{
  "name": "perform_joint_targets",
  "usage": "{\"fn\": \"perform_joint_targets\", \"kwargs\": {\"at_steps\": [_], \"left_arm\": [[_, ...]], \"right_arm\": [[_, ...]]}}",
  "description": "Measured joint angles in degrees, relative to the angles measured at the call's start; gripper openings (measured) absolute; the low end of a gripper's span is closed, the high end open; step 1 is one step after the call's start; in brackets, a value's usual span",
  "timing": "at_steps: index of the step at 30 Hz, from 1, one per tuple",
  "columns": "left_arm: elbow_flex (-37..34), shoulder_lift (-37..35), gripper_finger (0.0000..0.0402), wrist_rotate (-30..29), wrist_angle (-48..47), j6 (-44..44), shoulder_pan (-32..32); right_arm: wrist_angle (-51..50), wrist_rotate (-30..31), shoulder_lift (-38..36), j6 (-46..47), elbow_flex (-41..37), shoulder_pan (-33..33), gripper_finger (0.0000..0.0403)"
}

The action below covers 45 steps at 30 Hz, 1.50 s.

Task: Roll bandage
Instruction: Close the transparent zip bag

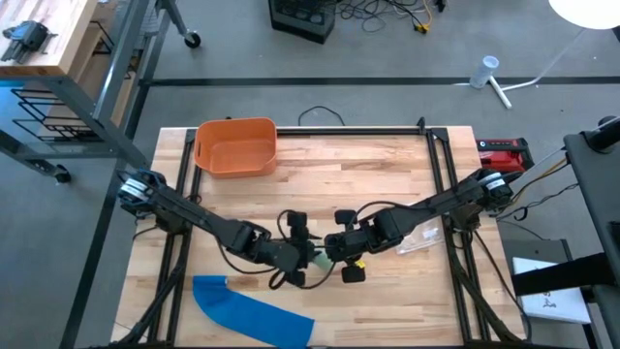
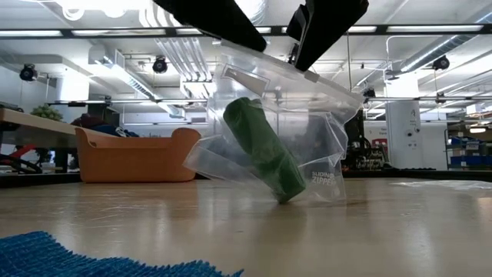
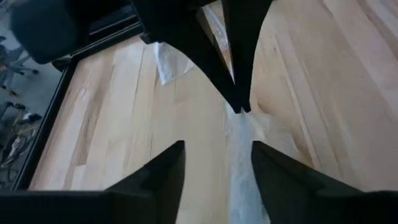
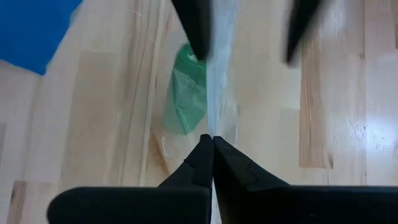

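A clear zip bag (image 2: 307,115) holds a green rolled bandage (image 2: 265,150), which also shows in the right wrist view (image 4: 183,93). My right gripper (image 4: 212,138) is shut on the bag near the table's middle (image 1: 336,249). My left gripper (image 3: 216,155) is open just left of it (image 1: 302,248). Its two fingers stand on either side of the bag's top strip (image 3: 239,168). My right gripper pinches the bag's top edge (image 4: 211,124) between its two fingertips, coming slanting from above and from the table's right. The bag hangs below the fingers, and its lower corner with the roll's end (image 2: 288,196) rests on the table. My left gripper: I cannot tell whether a finger (image 4: 198,34) touches the bag.
An orange bin (image 1: 235,145) stands at the far left of the table. A blue cloth (image 1: 254,312) lies at the near edge, left of middle. Another clear bag (image 1: 422,238) lies under the right arm. A red device (image 1: 504,153) sits off the table's far right corner.
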Motion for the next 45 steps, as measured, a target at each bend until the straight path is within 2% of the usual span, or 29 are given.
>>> {"fn": "perform_joint_targets", "kwargs": {"at_steps": [8,14,17,20,22,27,28,37,45], "left_arm": [[0.0,2.0,0.0234,1.6,1.4,2.2,0.4],[0.0,3.6,0.0245,2.8,2.0,2.5,0.5],[0.0,4.1,0.0228,1.7,2.5,2.4,1.0],[0.0,4.7,0.0188,1.5,3.0,1.9,1.7],[0.0,4.9,0.015,1.5,3.0,1.8,2.0],[0.0,4.9,0.0023,1.5,3.0,2.1,2.0],[0.0,4.9,0.0013,1.5,3.0,2.1,2.0],[0.0,4.9,0.0003,1.5,2.3,0.3,2.0],[0.0,4.9,0.0,2.9,2.0,-1.2,2.0]], "right_arm": [[0.0,0.0,0.0,-0.1,0.0,0.0,0.0],[0.0,0.0,0.0,-0.1,0.0,0.0,0.0],[0.1,0.0,0.0,-0.1,0.0,0.0,0.0],[0.1,0.0,0.0,-0.1,0.0,0.0,0.0],[0.1,0.0,0.0,-0.1,0.0,0.0,0.0],[-0.1,0.0,0.0,0.7,0.0,0.0,0.0],[-0.3,0.0,0.0,0.7,0.0,0.0,0.0],[-1.2,0.2,0.0,0.8,0.0,0.0,0.0004],[-3.7,2.0,0.0,1.6,2.0,0.0,0.006]]}}
